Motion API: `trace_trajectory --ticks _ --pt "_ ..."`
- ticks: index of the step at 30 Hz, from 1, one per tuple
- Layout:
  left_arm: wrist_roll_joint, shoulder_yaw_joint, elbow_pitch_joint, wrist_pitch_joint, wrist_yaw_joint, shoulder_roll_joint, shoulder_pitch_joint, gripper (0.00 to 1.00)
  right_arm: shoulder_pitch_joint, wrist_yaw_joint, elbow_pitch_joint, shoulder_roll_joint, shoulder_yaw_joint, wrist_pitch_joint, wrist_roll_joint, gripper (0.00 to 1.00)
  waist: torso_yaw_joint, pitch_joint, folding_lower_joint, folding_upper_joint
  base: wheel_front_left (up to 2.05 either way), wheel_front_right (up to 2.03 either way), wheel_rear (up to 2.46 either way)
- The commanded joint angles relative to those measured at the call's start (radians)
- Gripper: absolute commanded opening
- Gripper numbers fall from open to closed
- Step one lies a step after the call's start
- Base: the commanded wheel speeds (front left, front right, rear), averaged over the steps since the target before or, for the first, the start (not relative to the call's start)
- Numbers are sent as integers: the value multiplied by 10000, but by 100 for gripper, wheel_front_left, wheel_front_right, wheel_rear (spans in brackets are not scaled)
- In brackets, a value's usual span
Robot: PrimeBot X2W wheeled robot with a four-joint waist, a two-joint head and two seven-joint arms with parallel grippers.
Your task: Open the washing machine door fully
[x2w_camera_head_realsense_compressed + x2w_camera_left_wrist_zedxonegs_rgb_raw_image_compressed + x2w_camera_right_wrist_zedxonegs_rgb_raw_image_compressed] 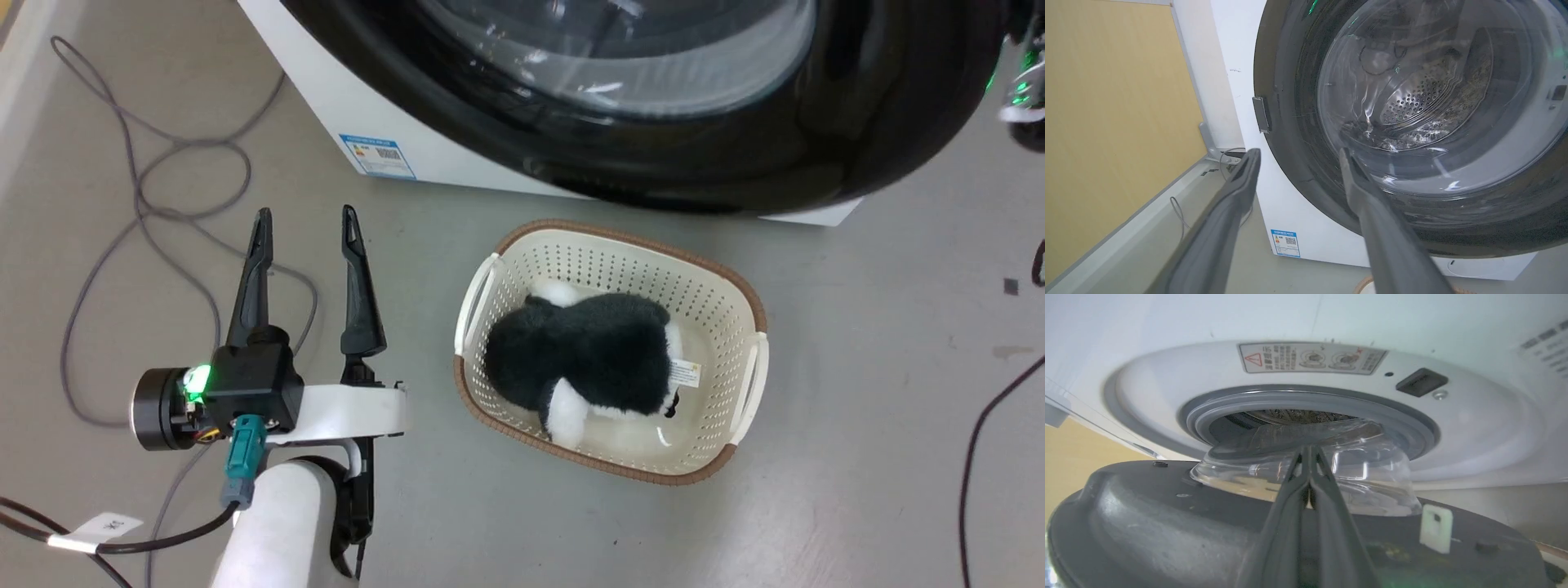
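door [735, 155] part open | right end effector [1309, 451] clenched, empty, by its inner face | left end effector [307, 214] released, lower left | tip: push near rim, slow arc (basket [637, 237] sits close)

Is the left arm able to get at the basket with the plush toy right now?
Probably yes. The left end effector is open beside the basket, with bare floor between them. Nothing blocks that side, though reach itself is uncertain.
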Motion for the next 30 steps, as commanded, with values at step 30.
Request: trace_trajectory --ticks 30 --pt "299 465 674 -91 -319 13 1401 100 5684 12 -4469 1443 1270 1791 708 0 -913 -2414 0 0 0 0 0"
